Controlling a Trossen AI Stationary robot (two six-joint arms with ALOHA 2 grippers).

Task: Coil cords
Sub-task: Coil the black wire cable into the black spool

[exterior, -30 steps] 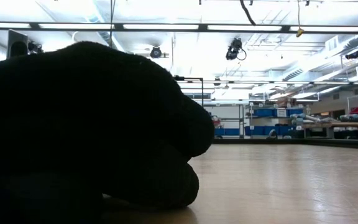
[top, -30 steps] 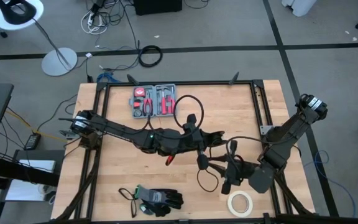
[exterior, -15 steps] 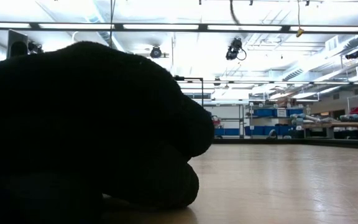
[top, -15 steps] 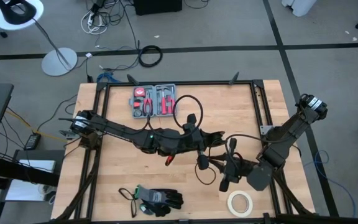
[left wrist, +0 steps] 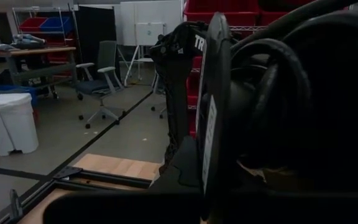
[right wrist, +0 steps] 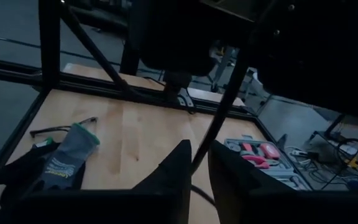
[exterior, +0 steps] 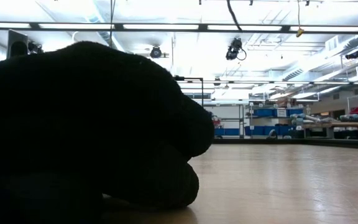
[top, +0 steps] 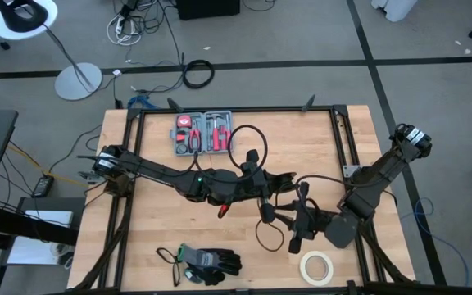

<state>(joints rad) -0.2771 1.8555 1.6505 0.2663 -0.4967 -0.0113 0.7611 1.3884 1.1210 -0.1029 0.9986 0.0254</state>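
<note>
Our right claw (top: 295, 232) is held high over the near right part of the table (top: 318, 139), and in its wrist view the two fingers (right wrist: 178, 171) stand almost together with the thin black cord (right wrist: 219, 127) running up between them, so we judge it still slightly open, not clenched on the cord. In the last second this claw has drifted a little leftward and toward the far side, closing on the left claw (top: 262, 197), and the loop of cord hanging below it on the wood has tightened slightly. The left claw reaches across the middle of the table; its wrist view is filled by dark cord and housing, so we cannot tell whether it is gripping or released. The left arm's own cable arcs up in a loose loop beside the tool case (top: 203, 133) at the far side. We read the shift as slack being gathered, though the cord is far from a neat coil. The gloves (top: 207, 262) and the tape roll (top: 317, 265) lie untouched along the near edge.
</note>
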